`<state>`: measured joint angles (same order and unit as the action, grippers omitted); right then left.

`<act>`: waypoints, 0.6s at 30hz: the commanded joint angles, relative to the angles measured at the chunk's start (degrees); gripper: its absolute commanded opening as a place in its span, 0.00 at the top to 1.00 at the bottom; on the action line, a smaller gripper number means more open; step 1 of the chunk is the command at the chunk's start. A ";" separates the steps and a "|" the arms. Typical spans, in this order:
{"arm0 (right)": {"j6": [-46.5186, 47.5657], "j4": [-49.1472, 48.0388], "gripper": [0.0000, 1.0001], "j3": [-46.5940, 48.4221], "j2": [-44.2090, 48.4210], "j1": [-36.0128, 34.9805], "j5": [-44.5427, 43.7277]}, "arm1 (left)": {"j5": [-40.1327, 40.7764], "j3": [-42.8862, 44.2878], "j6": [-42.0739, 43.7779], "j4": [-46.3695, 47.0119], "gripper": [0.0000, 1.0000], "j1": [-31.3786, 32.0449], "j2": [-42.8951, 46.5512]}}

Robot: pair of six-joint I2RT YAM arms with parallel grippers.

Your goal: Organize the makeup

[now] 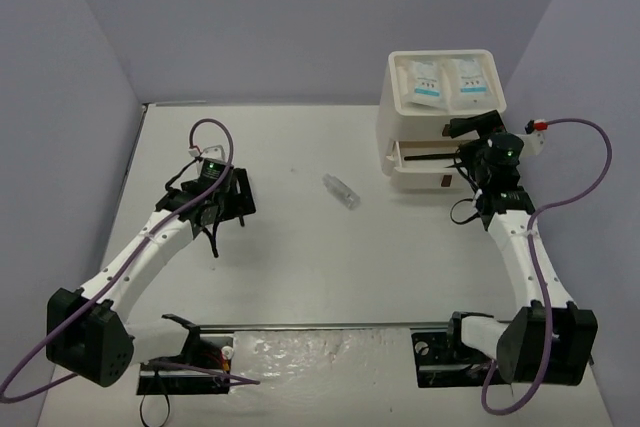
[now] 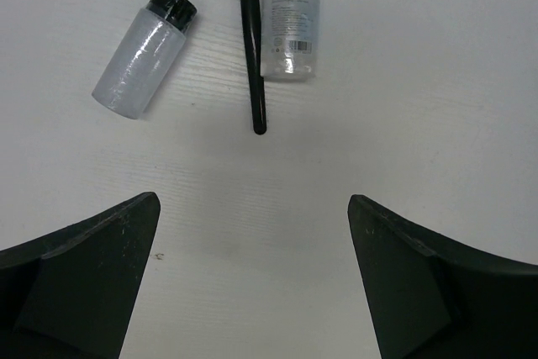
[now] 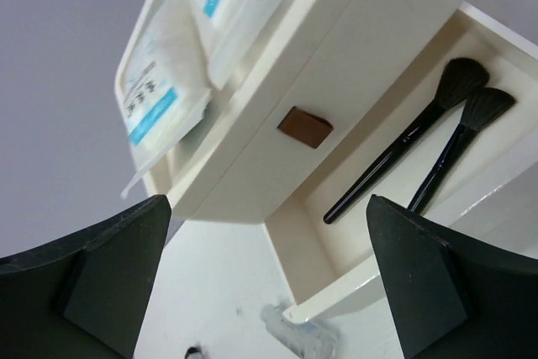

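Sachets (image 1: 424, 82) with blue print lie atop the white drawer box (image 1: 388, 132), and a clear vial (image 1: 341, 190) lies alone mid-counter (image 1: 300, 267). In the left wrist view, the left gripper (image 2: 252, 203) hangs spread and empty over a black-capped vial (image 2: 143, 60), a thin black brush (image 2: 251, 48) and a clear tube (image 2: 287, 14) just beside it. In the right wrist view, the right gripper (image 3: 269, 201), also spread and empty, faces the open drawer (image 3: 378, 271) holding two black brushes (image 3: 403, 145).
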<state>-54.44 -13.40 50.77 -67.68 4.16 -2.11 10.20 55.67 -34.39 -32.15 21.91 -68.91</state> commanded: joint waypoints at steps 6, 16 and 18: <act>9.60 0.64 0.00 -6.27 15.08 0.32 7.64 | -4.02 4.18 0.29 3.22 0.28 -4.77 -8.65; 10.23 1.27 0.00 -9.19 15.74 0.23 11.43 | -5.98 3.83 -0.06 9.73 0.43 -4.77 -19.84; 10.47 1.27 0.00 -9.33 15.88 0.28 11.88 | -5.84 3.83 -0.11 10.35 0.45 -4.77 -21.03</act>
<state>-45.42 -8.91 41.05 -51.73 4.16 7.34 4.37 56.82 -34.33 -26.03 17.19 -89.14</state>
